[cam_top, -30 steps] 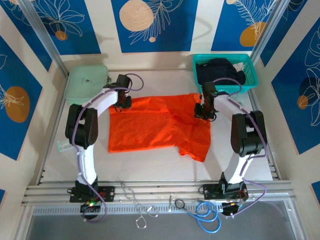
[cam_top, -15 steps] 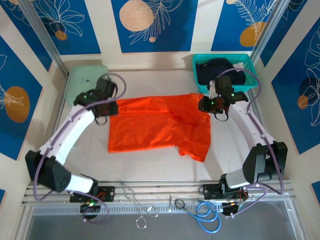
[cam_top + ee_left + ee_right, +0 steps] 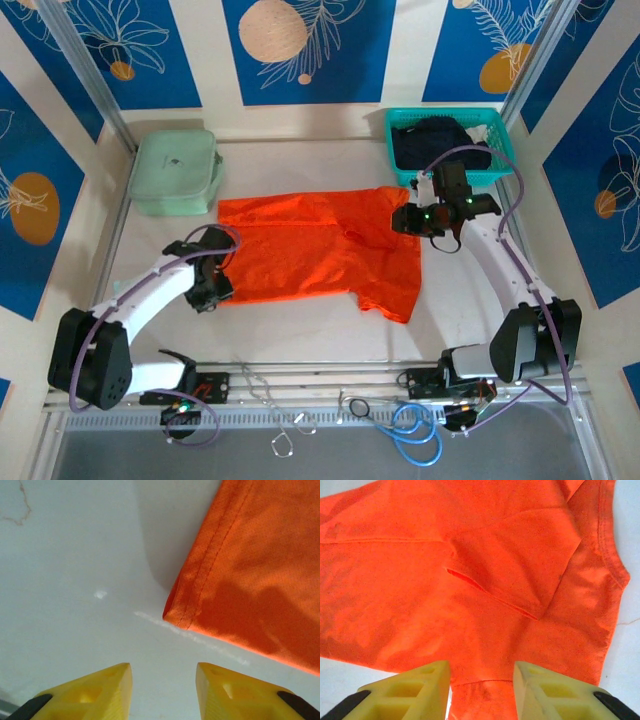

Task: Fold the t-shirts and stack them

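"How far along are they?"

"Barely begun, I'd say. The bright orange thin-fabric t-shirt [image 3: 320, 245] lies spread across the middle of the white table [image 3: 300, 330]. A flap is turned over near its right end, and the far long side is already folded in. The black t-shirt [image 3: 440, 140] sits bunched in the teal plastic mesh basket [image 3: 500, 155] at the far right corner."

"And the arms?"

"The left gripper [image 3: 162, 677] hangs low just off the orange shirt's near-left corner, its yellow fingers parted with nothing between them. The right gripper [image 3: 481, 680] is above the shirt's right part, by that flap, and it too is only partly open and holds nothing."

"So what's left?"

"Nearly everything, by my reckoning. The orange one needs more folding, the black one needs lifting out of the basket and folding, and then the two need stacking."
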Available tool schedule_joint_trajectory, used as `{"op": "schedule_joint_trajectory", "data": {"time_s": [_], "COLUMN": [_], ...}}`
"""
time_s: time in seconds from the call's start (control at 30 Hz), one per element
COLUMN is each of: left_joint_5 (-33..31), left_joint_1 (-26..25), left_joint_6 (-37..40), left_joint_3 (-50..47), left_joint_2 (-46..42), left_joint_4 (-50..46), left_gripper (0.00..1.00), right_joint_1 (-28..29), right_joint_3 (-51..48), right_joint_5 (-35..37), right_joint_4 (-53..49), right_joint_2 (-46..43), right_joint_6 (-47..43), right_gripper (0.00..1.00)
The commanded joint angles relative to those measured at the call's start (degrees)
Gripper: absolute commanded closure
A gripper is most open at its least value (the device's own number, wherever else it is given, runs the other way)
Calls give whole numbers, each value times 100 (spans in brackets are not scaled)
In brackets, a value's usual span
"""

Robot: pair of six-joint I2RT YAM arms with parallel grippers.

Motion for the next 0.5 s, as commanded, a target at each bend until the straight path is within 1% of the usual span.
{"op": "schedule_joint_trajectory", "data": {"time_s": [0.0, 0.1, 0.17, 0.47], "left_joint_5": [-29, 24, 25, 206], "left_joint_1": [108, 154, 164, 216], "left_joint_6": [-385, -427, -430, -327], "left_joint_3": [-103, -136, -136, -214], "left_joint_2": [29, 156, 268, 723], "left_joint_4": [385, 614, 665, 812], "left_gripper": [60, 60, 58, 57], "right_joint_1": [19, 15, 19, 17], "right_joint_3": [-109, -109, -125, -110], "right_joint_5": [-268, -304, -328, -291], "right_joint_4": [88, 78, 81, 56], "right_joint_2": [-167, -152, -157, -76], "right_joint_6": [-73, -101, -112, -77], "right_gripper": [60, 59, 58, 58]}}
